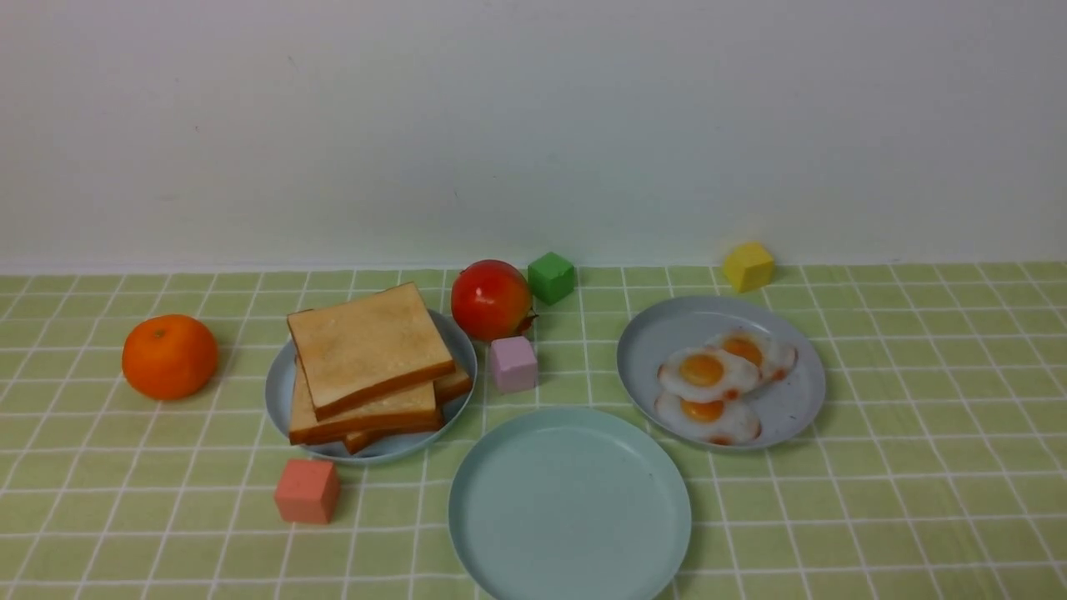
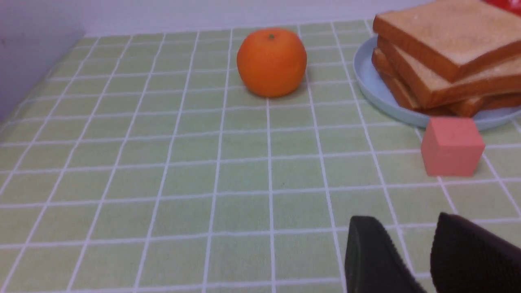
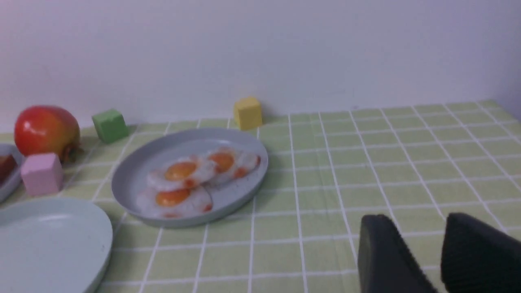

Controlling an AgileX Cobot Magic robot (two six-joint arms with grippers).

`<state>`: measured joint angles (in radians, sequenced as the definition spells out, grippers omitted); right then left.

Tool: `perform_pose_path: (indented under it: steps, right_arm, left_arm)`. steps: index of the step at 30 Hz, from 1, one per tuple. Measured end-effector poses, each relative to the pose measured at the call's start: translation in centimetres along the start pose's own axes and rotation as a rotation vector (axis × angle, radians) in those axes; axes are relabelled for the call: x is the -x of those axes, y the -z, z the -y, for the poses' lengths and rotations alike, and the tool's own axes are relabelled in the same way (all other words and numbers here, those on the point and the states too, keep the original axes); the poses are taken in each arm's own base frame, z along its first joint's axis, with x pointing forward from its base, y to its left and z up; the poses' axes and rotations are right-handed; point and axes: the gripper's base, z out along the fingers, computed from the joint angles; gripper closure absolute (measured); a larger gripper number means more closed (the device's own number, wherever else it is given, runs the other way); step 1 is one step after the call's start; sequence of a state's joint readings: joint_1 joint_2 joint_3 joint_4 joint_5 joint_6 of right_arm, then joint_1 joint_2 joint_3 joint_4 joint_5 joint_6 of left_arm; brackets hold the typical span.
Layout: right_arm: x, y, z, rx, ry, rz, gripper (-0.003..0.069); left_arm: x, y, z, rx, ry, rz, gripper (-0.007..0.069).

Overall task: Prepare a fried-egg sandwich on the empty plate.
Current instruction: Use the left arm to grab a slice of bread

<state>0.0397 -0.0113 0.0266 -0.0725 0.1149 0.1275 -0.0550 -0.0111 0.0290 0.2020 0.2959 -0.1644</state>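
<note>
Nothing assembled: the empty plate (image 1: 570, 508) sits bare on the desk (image 1: 917, 500)
Behind-left of that plate is the toast stack (image 1: 367, 350), behind-right the fried eggs (image 1: 708, 375). Your left pincer (image 2: 411, 232) and right pincer (image 3: 421, 228) are parted, holding nothing. Toast likely light, stiff: pinch a crust edge

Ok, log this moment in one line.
stage: not started; mint plate: empty; toast: left blue plate; fried eggs: right blue plate; left gripper: open; right gripper: open

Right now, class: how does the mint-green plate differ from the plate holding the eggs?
The mint-green plate is empty; the egg plate holds three fried eggs. The mint-green plate is greener, the egg plate greyer blue. Both are round and shallow-rimmed.
</note>
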Motion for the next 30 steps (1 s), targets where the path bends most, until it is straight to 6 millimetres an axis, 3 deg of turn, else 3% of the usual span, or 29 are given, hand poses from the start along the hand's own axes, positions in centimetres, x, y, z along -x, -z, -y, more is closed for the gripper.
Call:
perform_pose_path:
  steps: [4,15,19,23,26,27,30]
  right_arm:
    - [1.2,0.1,-0.2,0.017,0.002,0.134,0.0418]
    - [1.5,0.1,-0.2,0.021,0.022,0.167,0.0418]
    - [2.3,0.3,-0.3,0.042,-0.055,0.258,0.0418]
    - [4.9,1.4,-0.6,0.131,-0.232,0.535,0.0418]
    - [8.1,2.6,-0.8,0.179,-0.287,0.664,0.0418]
    - [8.1,2.6,-0.8,0.179,-0.287,0.663,0.0418]
    - [14.2,3.5,-1.1,0.194,-0.299,0.726,0.0418]
  left_arm:
    - [1.4,0.1,0.2,-0.026,0.000,0.155,0.0386]
    - [2.0,0.2,0.3,-0.036,-0.003,0.218,0.0386]
    - [2.7,0.4,0.5,-0.068,0.114,0.303,0.0386]
    - [5.4,1.8,0.3,-0.199,0.507,0.619,0.0386]
    - [7.6,3.5,-0.2,-0.268,0.629,0.849,0.0386]
    - [7.8,3.7,-0.3,-0.273,0.637,0.866,0.0386]
    - [13.1,5.7,-0.7,-0.302,0.692,0.920,0.0386]
